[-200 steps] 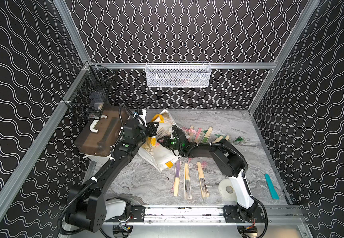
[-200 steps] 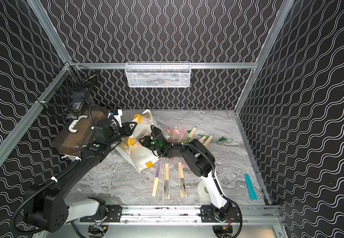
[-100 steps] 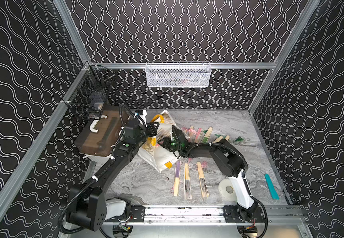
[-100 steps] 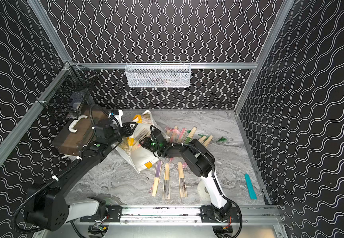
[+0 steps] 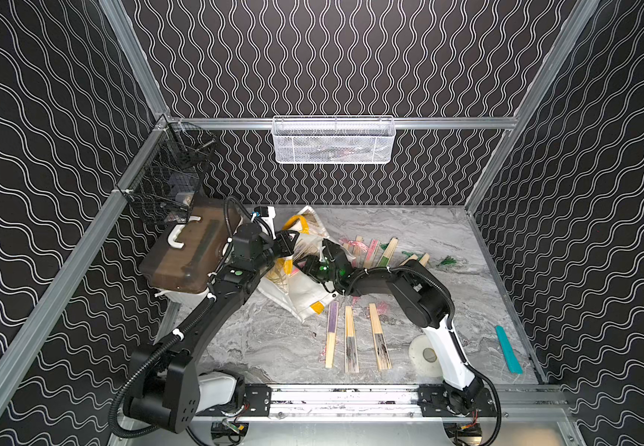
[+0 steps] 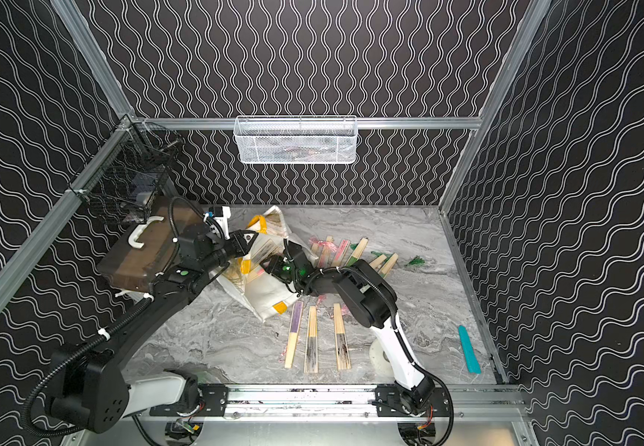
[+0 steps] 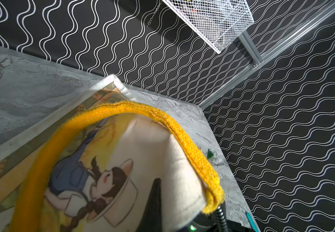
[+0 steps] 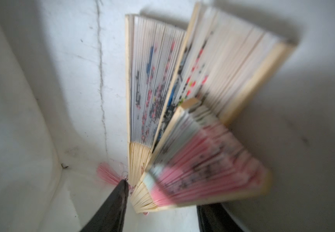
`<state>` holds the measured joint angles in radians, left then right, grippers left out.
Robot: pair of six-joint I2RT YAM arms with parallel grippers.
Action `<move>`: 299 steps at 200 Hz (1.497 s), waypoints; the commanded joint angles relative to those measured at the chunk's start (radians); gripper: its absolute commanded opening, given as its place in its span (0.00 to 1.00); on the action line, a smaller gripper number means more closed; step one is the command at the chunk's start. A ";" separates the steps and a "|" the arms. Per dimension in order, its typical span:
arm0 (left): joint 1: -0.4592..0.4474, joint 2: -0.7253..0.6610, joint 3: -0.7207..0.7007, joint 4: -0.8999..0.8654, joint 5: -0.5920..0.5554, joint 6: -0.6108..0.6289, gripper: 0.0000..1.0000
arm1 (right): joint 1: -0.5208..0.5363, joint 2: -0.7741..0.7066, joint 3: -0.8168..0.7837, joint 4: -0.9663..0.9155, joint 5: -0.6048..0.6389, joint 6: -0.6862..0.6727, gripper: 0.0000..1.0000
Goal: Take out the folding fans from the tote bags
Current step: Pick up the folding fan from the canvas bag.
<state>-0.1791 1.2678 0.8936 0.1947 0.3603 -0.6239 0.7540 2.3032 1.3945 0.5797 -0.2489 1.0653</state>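
The white tote bag (image 5: 306, 299) lies slumped on its side, mouth toward the right arm. My left gripper (image 5: 288, 242) is shut on its rim beside the yellow handle (image 7: 192, 152); one dark finger (image 7: 155, 200) shows under the fabric. My right gripper (image 8: 162, 198) is inside the bag, open. The rib end of a blurred pink folding fan (image 8: 198, 172) sits between its fingers. Two more fans (image 8: 152, 84) lie fanned against the bag's white lining. Three fans (image 5: 351, 340) lie in a row on the table in front. Several others (image 5: 374, 249) lie behind the right arm.
A brown-lidded white box (image 5: 193, 251) stands left of the bag, under a black wire basket (image 5: 169, 185). A white tape roll (image 5: 424, 355) sits by the right arm's base, with a teal strip (image 5: 508, 349) at the right edge. A white mesh basket (image 5: 333, 141) hangs on the back wall.
My right gripper has pushed a little further into the bag and its jaws have widened. The left arm has kept its hold and barely shifted.
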 commanded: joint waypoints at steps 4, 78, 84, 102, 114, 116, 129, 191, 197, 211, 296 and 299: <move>0.003 -0.011 -0.001 0.054 0.001 0.000 0.00 | -0.016 -0.004 -0.016 0.140 0.002 0.053 0.52; 0.003 0.002 -0.005 0.060 0.001 -0.003 0.00 | -0.020 -0.022 -0.023 0.199 -0.033 0.084 0.48; 0.003 0.002 -0.005 0.058 -0.001 -0.003 0.00 | -0.021 -0.023 -0.025 0.201 -0.036 0.085 0.47; 0.002 0.001 -0.005 0.058 -0.002 -0.001 0.00 | -0.020 -0.034 -0.029 0.190 -0.033 0.077 0.46; 0.002 0.002 -0.005 0.060 0.000 -0.002 0.00 | -0.021 -0.038 -0.031 0.178 -0.029 0.071 0.46; 0.002 0.001 -0.005 0.060 -0.001 -0.002 0.00 | -0.021 -0.039 -0.031 0.175 -0.028 0.070 0.46; 0.003 0.002 -0.005 0.060 -0.001 -0.001 0.00 | -0.020 -0.046 -0.029 0.140 -0.019 0.061 0.43; 0.002 0.004 -0.010 0.074 0.003 -0.011 0.00 | -0.021 -0.038 -0.020 0.079 -0.019 0.047 0.44; 0.003 0.006 -0.012 0.079 0.006 -0.015 0.00 | -0.021 -0.031 -0.011 0.074 -0.021 0.044 0.44; 0.002 0.009 -0.013 0.082 0.013 -0.019 0.00 | -0.021 -0.013 0.019 0.055 -0.024 0.036 0.44; 0.002 0.008 -0.009 0.084 0.010 -0.019 0.00 | -0.021 -0.007 0.027 0.001 -0.005 0.026 0.44; 0.002 0.008 -0.009 0.086 0.011 -0.020 0.00 | -0.021 -0.006 0.028 0.000 -0.004 0.025 0.44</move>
<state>-0.1791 1.2766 0.8822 0.2379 0.3630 -0.6296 0.7349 2.3039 1.4204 0.5976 -0.2771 1.1049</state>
